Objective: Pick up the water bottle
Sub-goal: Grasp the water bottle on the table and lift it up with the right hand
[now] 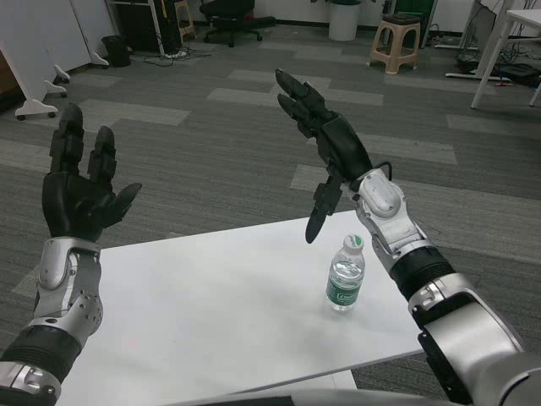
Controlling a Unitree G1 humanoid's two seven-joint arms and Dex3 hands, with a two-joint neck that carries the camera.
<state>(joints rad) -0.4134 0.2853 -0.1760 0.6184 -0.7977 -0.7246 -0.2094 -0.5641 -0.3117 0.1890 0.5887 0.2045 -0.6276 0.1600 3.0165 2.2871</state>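
Note:
A small clear water bottle point(346, 274) with a white cap and a green label stands upright on the white table point(211, 304), near its right side. My right hand point(319, 139) is raised above and behind the bottle, fingers close together and holding nothing, its thumb pointing down toward the table a little left of the bottle's cap. My left hand point(80, 182) is lifted over the table's left edge, palm facing away from me, fingers apart and empty.
Grey carpet lies beyond the table's far edge. A beige plastic stool point(396, 44), an office chair point(230, 19), a white bin point(344, 19) and a white partition on feet point(38, 51) stand far back in the room.

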